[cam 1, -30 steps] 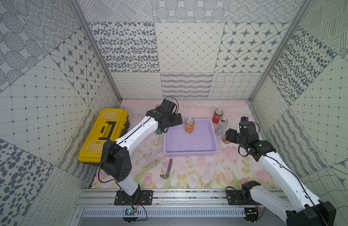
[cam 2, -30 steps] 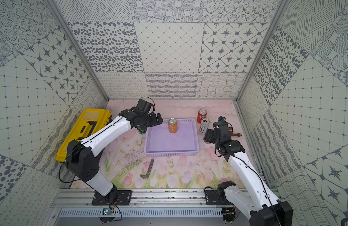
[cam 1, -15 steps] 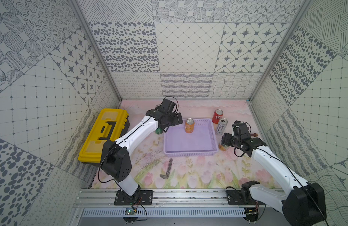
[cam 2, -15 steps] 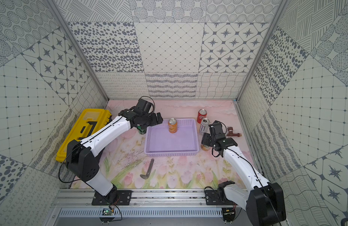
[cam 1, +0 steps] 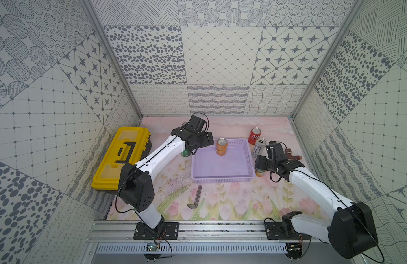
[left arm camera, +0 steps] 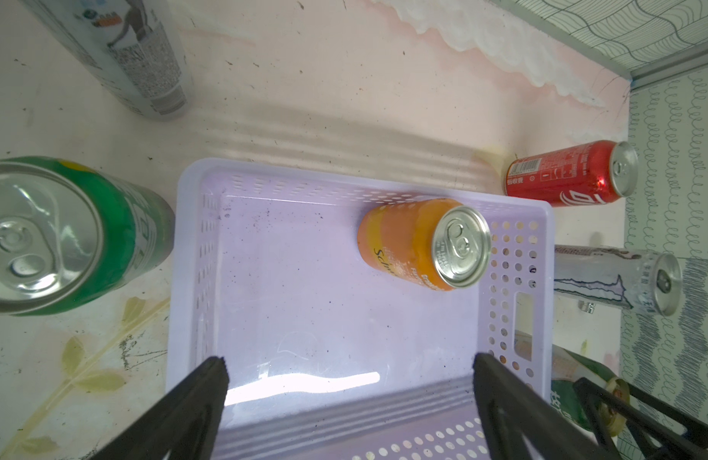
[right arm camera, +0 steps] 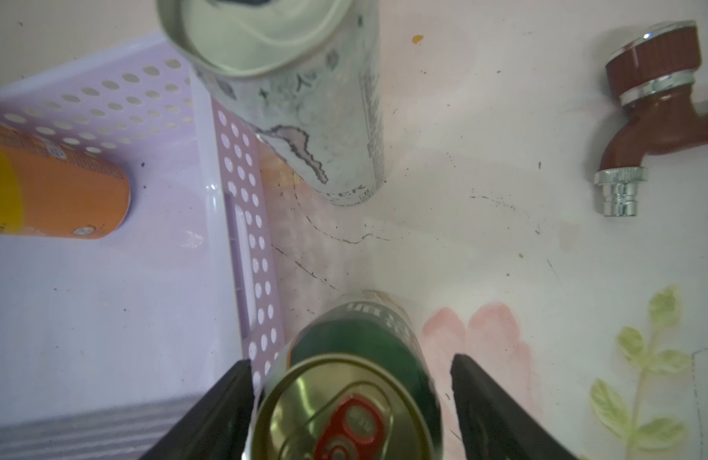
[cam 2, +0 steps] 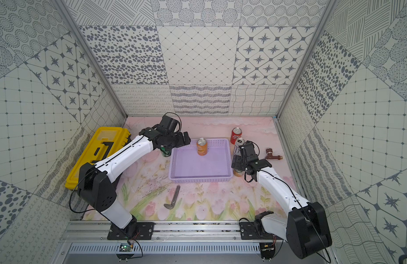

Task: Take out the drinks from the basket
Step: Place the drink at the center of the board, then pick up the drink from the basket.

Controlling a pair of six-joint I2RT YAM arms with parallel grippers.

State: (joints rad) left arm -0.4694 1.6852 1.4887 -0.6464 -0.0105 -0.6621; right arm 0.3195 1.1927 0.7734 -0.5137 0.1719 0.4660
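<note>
Orange can [left arm camera: 420, 243] in basket [left arm camera: 193, 255]
Left gripper [left arm camera: 350, 360] spread nearby; right gripper [right arm camera: 351, 360] spread astride the dark green can [right arm camera: 356, 402] (outside the wall): a skewed retreat could topple it.

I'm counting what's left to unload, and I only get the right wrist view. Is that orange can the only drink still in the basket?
Observer: Yes. In both top views the orange can stands alone in the basket.
Operator: Where's the left arm?
Observer: The left gripper hovers open at the basket's far left corner, with nothing between its fingers.
Operator: Any cans out on that side?
Observer: A green can stands just outside the basket's left wall.
</note>
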